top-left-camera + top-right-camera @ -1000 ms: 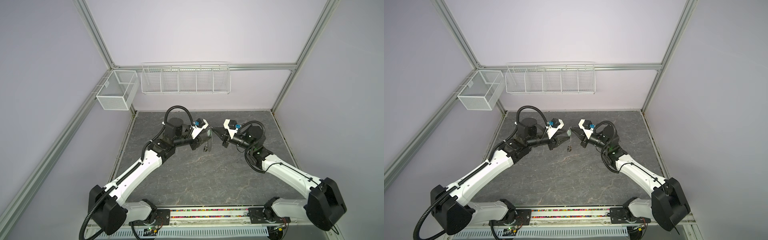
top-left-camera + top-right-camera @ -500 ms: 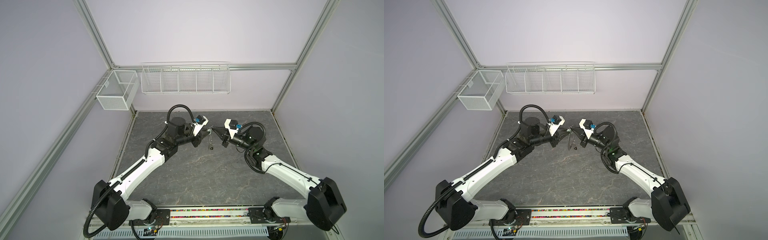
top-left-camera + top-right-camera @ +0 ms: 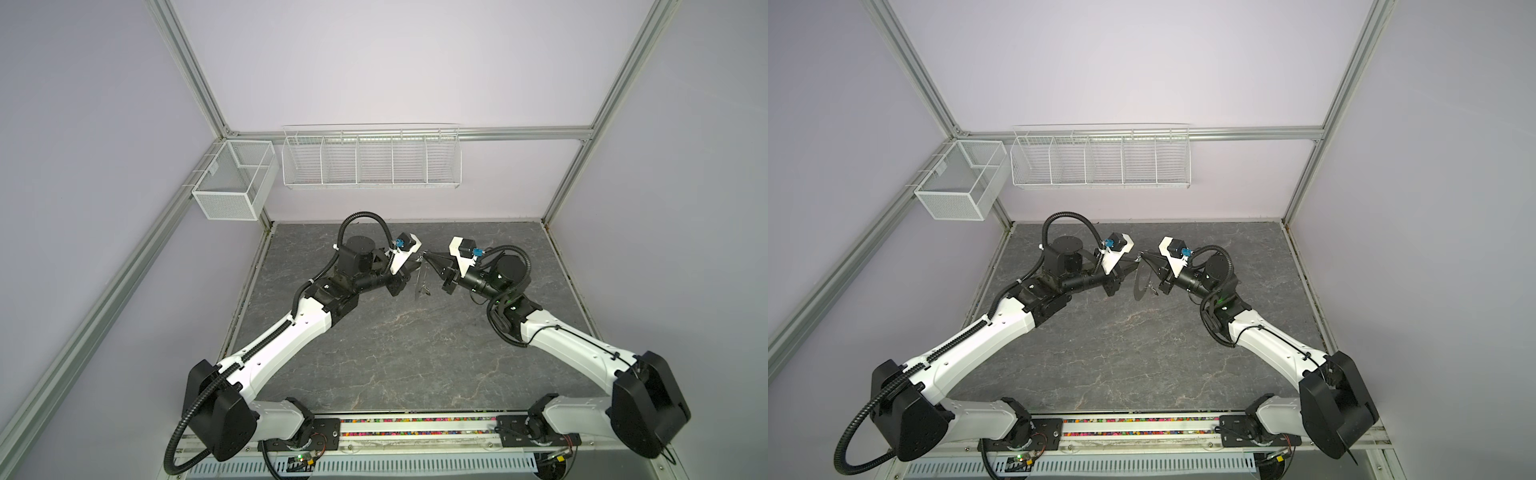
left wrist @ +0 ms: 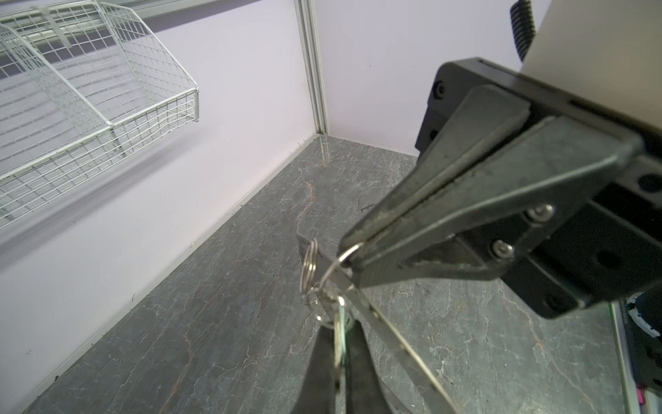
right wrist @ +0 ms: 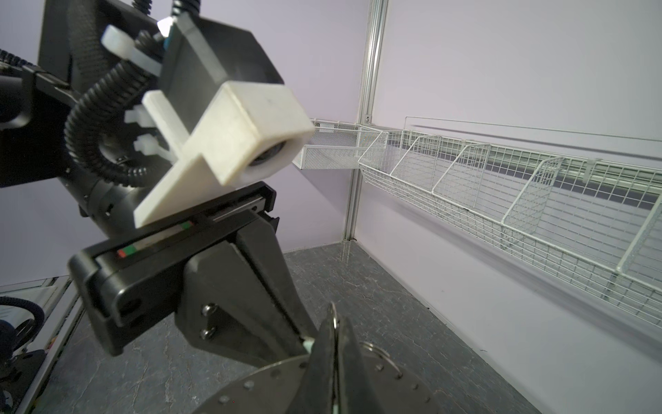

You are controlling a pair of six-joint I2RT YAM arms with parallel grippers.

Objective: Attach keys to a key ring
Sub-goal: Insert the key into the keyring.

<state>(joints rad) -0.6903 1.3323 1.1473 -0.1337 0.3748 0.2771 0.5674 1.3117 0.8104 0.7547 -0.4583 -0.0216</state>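
The key ring [image 5: 258,387], a flat grey disc with small rim holes, hangs above the table between both arms; in a top view [image 3: 1139,286] it shows nearly edge-on. My right gripper [image 5: 334,324] is shut on a small wire loop [image 5: 333,311] at the ring's upper rim. My left gripper [image 4: 338,324] is shut on the pale green tag [image 4: 341,337] of a key right beside the ring [image 4: 392,344]. More wire loops [image 4: 308,265] sit on the rim. Something small and silvery [image 3: 424,289] dangles by the disc. Both tips nearly meet [image 3: 422,259]. No black tag shows.
A long white wire basket [image 3: 371,156] with several compartments hangs on the back wall, and a small mesh basket [image 3: 232,178] sits at the back left corner. The dark stone-patterned table [image 3: 395,353] lies under the arms, with aluminium frame posts at its corners.
My left gripper moved toward the right gripper and the ring, and its jaws closed onto the pale green tag. The right gripper stayed shut on its loop.
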